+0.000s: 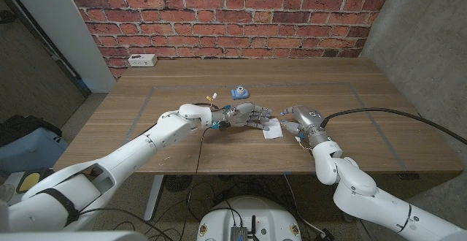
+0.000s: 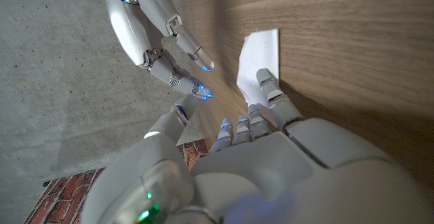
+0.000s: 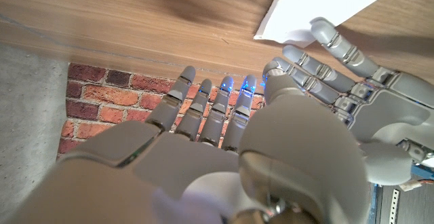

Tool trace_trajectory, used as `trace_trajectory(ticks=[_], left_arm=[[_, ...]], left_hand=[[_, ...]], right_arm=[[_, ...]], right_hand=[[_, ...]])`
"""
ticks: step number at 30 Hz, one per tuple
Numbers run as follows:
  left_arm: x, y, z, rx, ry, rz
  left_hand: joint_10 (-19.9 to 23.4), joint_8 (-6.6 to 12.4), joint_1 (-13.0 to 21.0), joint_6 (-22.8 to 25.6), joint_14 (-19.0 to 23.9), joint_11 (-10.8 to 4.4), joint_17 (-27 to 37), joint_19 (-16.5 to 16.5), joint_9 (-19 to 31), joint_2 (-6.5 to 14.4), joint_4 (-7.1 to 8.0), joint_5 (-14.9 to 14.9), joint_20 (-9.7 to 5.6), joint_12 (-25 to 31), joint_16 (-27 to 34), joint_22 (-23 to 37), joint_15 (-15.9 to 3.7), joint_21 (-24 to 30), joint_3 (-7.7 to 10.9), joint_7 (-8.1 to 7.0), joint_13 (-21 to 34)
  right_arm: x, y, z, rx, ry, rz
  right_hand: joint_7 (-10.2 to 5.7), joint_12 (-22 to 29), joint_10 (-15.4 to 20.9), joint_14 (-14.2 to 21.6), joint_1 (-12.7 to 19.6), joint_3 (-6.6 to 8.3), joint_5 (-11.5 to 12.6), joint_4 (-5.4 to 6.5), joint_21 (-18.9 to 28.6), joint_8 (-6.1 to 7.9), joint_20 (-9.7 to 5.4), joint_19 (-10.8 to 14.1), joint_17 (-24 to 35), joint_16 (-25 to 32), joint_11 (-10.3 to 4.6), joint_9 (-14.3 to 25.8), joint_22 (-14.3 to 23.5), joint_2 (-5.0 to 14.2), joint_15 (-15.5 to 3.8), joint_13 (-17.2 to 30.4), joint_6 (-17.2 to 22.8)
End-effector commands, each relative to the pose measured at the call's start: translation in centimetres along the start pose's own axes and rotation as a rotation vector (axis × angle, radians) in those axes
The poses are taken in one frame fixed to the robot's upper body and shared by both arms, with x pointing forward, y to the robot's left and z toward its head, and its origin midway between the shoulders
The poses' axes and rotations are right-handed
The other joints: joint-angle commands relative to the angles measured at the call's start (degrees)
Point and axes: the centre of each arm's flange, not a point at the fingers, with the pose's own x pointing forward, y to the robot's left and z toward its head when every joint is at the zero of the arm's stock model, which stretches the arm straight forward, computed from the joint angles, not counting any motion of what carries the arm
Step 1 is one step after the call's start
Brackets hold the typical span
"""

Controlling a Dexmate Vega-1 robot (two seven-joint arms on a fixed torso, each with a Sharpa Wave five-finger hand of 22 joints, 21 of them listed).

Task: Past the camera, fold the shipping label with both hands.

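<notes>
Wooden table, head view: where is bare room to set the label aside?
Bare wood runs right of the right hand, and left of the left hand. Crowded: both hands meet at the white paper label, small blue camera just behind.

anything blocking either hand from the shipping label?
Nothing visible does. The shipping label lies on bare table between the left hand and right hand; a left finger already touches it. The small blue camera sits behind, clear.

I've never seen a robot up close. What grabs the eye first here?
Two white robot hands meet at the middle of the wooden table: the left hand touches a small white shipping label, the right hand close by. Just behind them sits a small blue camera, before a red brick wall.
</notes>
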Motion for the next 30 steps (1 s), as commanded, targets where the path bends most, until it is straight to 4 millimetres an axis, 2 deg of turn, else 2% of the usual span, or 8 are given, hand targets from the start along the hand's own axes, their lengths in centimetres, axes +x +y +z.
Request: trace_trajectory(ticks=[1, 5, 14, 17, 22, 28, 30], left_arm=[[0.2, 0.0, 0.2, 0.007, 0.005, 0.001], [0.2, 0.0, 0.2, 0.009, 0.006, 0.001], [0.3, -0.1, 0.2, 0.010, 0.007, -0.002], [0.3, -0.1, 0.2, 0.010, 0.007, -0.003], [0.3, -0.1, 0.2, 0.010, 0.005, -0.004], [0.2, -0.1, 0.2, 0.013, 0.004, -0.003], [0.2, -0.1, 0.3, 0.013, 0.004, -0.002]], left_hand=[[0.2, 0.24, -0.2, -0.2, 0.1, 0.29, 0.1, 0.1, 0.1, 0.0, 0.00, -0.1, 0.15, 0.4, 0.3, 0.2, 0.11, 0.4, -0.07, 0.03, -0.1], [0.2, 0.29, -0.2, -0.2, 0.1, 0.29, 0.1, 0.1, 0.0, 0.0, -0.01, -0.2, 0.19, 0.4, 0.3, 0.2, 0.14, 0.4, -0.08, -0.05, -0.1], [0.2, 0.38, -0.2, -0.1, 0.1, 0.17, 0.1, 0.1, 0.0, 0.0, -0.03, -0.2, 0.15, 0.5, 0.3, 0.2, 0.07, 0.5, -0.14, -0.15, -0.1], [0.2, 0.39, -0.2, -0.1, 0.1, 0.19, 0.1, 0.1, 0.0, 0.0, -0.04, -0.2, 0.13, 0.5, 0.4, 0.2, 0.12, 0.5, -0.15, -0.16, -0.1], [0.2, 0.41, -0.2, -0.2, 0.1, 0.17, 0.1, 0.1, 0.0, 0.0, -0.04, -0.2, 0.14, 0.5, 0.4, 0.2, 0.10, 0.5, -0.17, -0.15, -0.1], [0.3, 0.45, -0.2, -0.1, 0.2, 0.18, 0.1, 0.2, 0.0, 0.0, -0.04, -0.3, 0.16, 0.5, 0.4, 0.2, 0.11, 0.5, -0.19, -0.19, -0.1], [0.3, 0.46, -0.2, -0.1, 0.2, 0.22, 0.1, 0.2, 0.0, 0.0, -0.05, -0.3, 0.15, 0.5, 0.4, 0.2, 0.10, 0.6, -0.19, -0.17, -0.1]], right_arm=[[0.6, 1.2, 0.5, -0.007, -0.017, 0.094], [0.8, 1.3, 0.6, -0.010, -0.018, 0.101], [0.9, 1.5, 0.9, -0.007, -0.033, 0.104], [1.0, 1.7, 1.1, -0.012, -0.041, 0.111], [1.2, 2.0, 1.2, -0.010, -0.049, 0.128], [1.3, 2.5, 1.2, -0.023, -0.041, 0.146], [1.4, 2.6, 1.1, -0.029, -0.036, 0.150]], right_hand=[[-0.05, 0.6, 1.0, -0.4, 0.3, -0.01, -0.1, -0.42, -0.1, 0.39, 0.07, -0.4, 0.1, -0.3, -0.12, 0.2, 0.3, 0.01, -6.39, 0.1, 0.9], [-0.09, 0.5, 1.1, -0.5, 0.7, 0.03, -0.1, -0.63, -0.2, 0.46, 0.05, -0.6, 0.0, -0.4, -0.76, 0.2, 0.2, -0.01, -6.41, 0.1, 1.3], [-0.49, 0.3, 0.8, -0.7, 0.9, -0.01, -0.1, -0.80, -0.2, 0.22, -0.01, -0.7, 0.0, -0.5, -0.99, 0.1, 0.2, -0.09, -6.51, 0.0, 0.9], [-0.61, 0.1, 0.2, -0.8, 1.0, -0.08, -0.1, -0.79, -0.2, -0.01, -0.02, -0.8, 0.0, -0.5, -1.47, 0.1, 0.2, -0.13, -6.43, 0.0, 0.5], [-0.63, 0.0, 0.2, -0.9, 1.1, -0.11, -0.1, -0.81, -0.2, -0.06, -0.05, -0.8, 0.0, -0.5, -1.31, 0.1, 0.2, -0.12, -6.50, 0.0, 0.4], [-1.06, 0.1, 0.5, -0.8, 1.2, -0.16, -0.1, -0.80, -0.2, 0.11, -0.11, -0.9, 0.0, -0.4, -2.29, 0.1, 0.2, -0.04, -6.49, 0.0, 0.9], [-1.13, 0.1, 0.6, -0.7, 1.3, -0.17, -0.1, -0.85, -0.2, 0.18, -0.10, -0.8, -0.1, -0.4, -2.20, 0.1, 0.2, -0.06, -6.54, 0.0, 1.2]])
